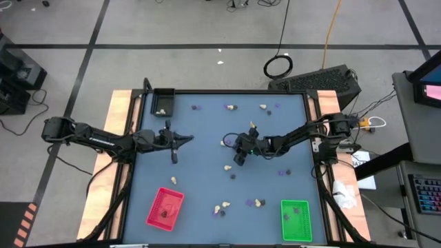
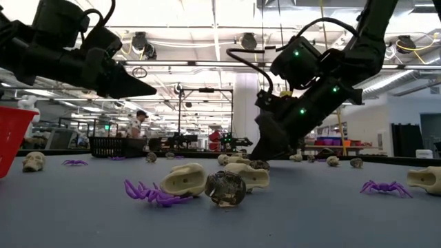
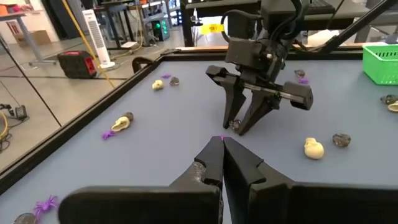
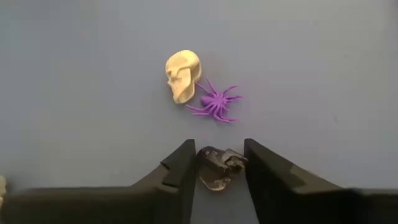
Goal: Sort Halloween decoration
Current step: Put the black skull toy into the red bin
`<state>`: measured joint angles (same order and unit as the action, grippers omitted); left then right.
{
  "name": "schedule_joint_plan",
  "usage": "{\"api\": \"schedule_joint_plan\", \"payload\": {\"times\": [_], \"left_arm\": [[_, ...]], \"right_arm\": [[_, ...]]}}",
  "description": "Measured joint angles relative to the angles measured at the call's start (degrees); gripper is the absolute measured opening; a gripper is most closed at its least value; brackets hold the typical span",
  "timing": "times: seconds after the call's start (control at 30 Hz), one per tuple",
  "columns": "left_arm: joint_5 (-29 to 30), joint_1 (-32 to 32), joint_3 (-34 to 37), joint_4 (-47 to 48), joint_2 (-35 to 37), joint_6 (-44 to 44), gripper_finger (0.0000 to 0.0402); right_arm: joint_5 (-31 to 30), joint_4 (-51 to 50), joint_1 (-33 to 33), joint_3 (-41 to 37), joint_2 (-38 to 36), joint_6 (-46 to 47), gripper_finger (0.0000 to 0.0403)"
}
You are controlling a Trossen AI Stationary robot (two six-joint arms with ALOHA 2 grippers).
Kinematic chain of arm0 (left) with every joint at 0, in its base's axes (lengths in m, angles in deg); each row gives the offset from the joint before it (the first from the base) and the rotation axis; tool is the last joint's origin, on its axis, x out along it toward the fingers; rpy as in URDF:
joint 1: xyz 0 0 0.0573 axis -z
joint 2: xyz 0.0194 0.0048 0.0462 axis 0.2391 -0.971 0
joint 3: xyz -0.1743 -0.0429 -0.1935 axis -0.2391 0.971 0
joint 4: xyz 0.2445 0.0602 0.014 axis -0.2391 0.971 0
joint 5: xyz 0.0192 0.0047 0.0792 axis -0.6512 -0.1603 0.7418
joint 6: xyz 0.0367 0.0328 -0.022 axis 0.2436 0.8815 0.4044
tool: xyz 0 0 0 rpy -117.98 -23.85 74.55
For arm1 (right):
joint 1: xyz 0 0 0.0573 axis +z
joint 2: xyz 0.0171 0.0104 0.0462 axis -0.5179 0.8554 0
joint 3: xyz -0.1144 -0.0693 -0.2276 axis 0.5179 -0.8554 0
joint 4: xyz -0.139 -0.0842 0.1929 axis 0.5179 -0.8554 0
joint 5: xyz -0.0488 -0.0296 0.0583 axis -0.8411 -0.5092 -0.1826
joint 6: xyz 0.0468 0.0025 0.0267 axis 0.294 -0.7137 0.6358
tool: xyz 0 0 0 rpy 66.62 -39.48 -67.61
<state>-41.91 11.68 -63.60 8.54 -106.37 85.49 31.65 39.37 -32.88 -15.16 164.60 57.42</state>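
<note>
While I scan across from the left side of the table, my left gripper hangs clear of the blue table with its two fingers pressed together on nothing. Below it sits the red tray, and the black tray is up in the far left corner. Near the middle, my right gripper is down at the surface, fingers parted around a dark skull that lies between them; whether they actually pinch it I cannot tell. Just beyond its tips a cream skull and a purple spider lie touching. More trinkets are scattered over the table, and the green tray holds a few dark ones at the right
</note>
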Motion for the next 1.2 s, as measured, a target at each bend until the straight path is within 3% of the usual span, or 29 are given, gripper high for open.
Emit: {"api": "schedule_joint_plan", "payload": {"times": [0.2, 0.47, 0.8, 1.2], "left_arm": [[0.00, 0.00, 0.00, 0.07, 0.00, 0.00, 0.0006], [2.81, -0.33, 0.00, 0.07, 0.00, -0.04, 0.0006], [2.80, -1.36, 0.00, 0.17, 0.00, -1.49, 0.0006], [2.79, -1.33, 0.00, 1.26, 0.00, -1.49, 0.0006]], "right_arm": [[0.50, 2.89, 0.10, 0.00, 0.05, -0.71, 0.0071], [4.91, 6.77, 3.27, 1.05, -0.55, -2.41, 0.0056], [4.83, 2.83, 6.72, 8.24, -0.39, -6.32, 0.0036], [5.22, 2.55, 5.00, 8.63, 5.54, -4.02, 0.0034]]}}
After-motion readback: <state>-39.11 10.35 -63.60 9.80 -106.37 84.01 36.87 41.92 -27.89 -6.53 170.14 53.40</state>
